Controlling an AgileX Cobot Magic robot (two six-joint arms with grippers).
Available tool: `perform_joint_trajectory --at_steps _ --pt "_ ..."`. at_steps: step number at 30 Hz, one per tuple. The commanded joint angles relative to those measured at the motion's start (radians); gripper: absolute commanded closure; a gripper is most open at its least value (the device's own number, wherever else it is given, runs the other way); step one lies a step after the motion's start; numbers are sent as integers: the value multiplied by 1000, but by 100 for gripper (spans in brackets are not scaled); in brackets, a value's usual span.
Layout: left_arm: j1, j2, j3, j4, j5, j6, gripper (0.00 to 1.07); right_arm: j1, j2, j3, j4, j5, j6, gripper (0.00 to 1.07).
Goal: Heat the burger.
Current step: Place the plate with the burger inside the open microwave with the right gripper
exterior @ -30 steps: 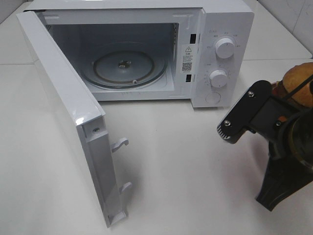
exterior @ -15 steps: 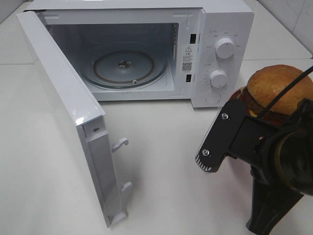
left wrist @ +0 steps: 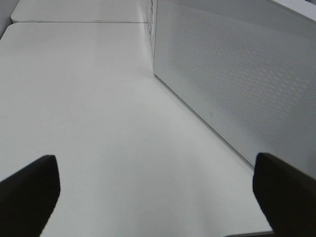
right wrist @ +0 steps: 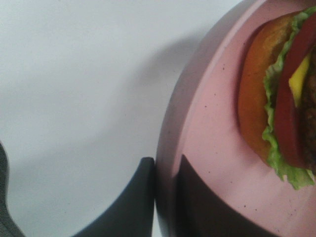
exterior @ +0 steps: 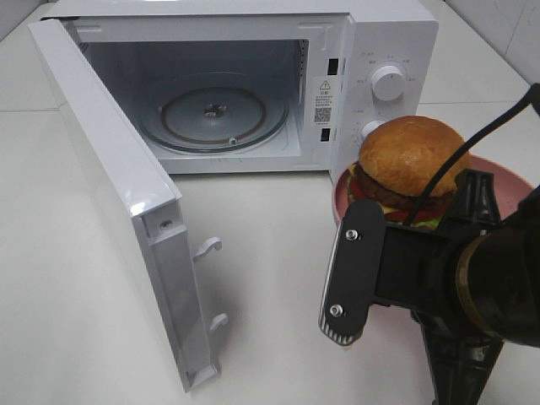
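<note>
Burger (exterior: 411, 164) is seen resting on a pink plate (exterior: 504, 171), in front of the control panel of a white microwave (exterior: 396, 34) and outside its cavity. The bun is uppermost, with patty, cheese, tomato and lettuce layered beneath. The plate is gripped at its near rim by the right gripper (right wrist: 165, 160). In the right wrist view, one finger is pressed on the plate's upper face and the other against its outer edge, so the claw is clamped on the plate. A shadow is cast on the table (exterior: 278, 253) beside the rim, and the plate appears to be raised off it.

The door (exterior: 101, 160) is swung wide open to the left, and the glass turntable (exterior: 213, 114) is exposed inside. The upper knob (exterior: 388, 82) is visible, while the lower one is partly hidden behind the bun.

The left gripper (left wrist: 154, 163) is held with its fingers wide apart and nothing between them, low over the table near the perforated door panel.
</note>
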Motion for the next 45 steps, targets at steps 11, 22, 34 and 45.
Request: perform_joint_trajectory --at_steps 11,22,34,45 --pt "0 -11 0 -3 -14 0 9 1 -10 -1 -128 -157 -134 105" --pt "0 -11 0 -3 -14 0 9 -2 -10 -1 -139 -235 -285 105" --pt "0 -11 0 -3 -14 0 9 -174 -10 0 -92 -439 -522 105" --pt "0 -11 0 -3 -14 0 9 -300 -10 0 55 -618 -822 105"
